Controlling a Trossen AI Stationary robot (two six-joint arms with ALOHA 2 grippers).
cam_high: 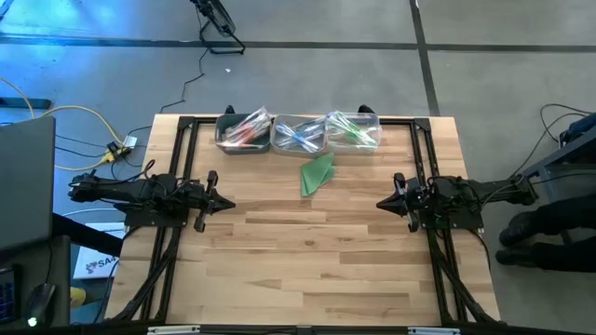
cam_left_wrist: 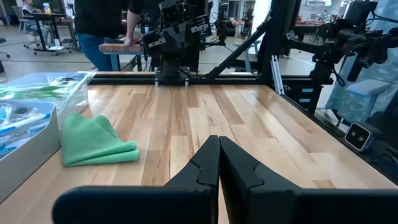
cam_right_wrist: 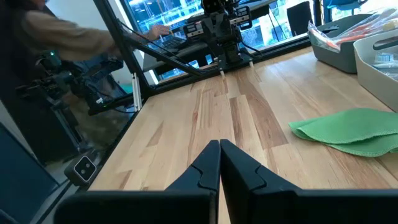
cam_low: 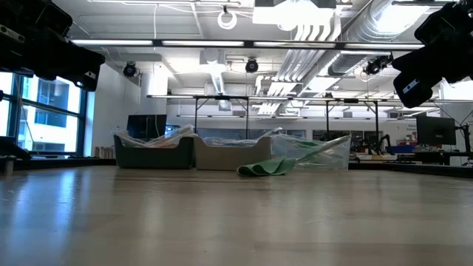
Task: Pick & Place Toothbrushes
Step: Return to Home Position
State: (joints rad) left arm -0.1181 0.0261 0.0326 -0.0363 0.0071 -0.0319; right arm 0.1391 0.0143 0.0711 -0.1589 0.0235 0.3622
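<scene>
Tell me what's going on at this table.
Nothing is being handled. The left gripper and right gripper are shut and empty, at opposite sides of the wooden table. Thin plastic toothbrushes lie in three bins: orange in the dark bin, blue in the gray bin, green in the transparent bin. A folded green cloth lies beside them.

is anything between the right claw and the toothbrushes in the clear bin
Nothing visible does. The green cloth lies beside the path from the right claw to those toothbrushes, nearer the middle bin.

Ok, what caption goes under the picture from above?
Left gripper and right gripper rest shut at the table's sides; toothbrushes lie in three bins at the back, green cloth nearby.
</scene>
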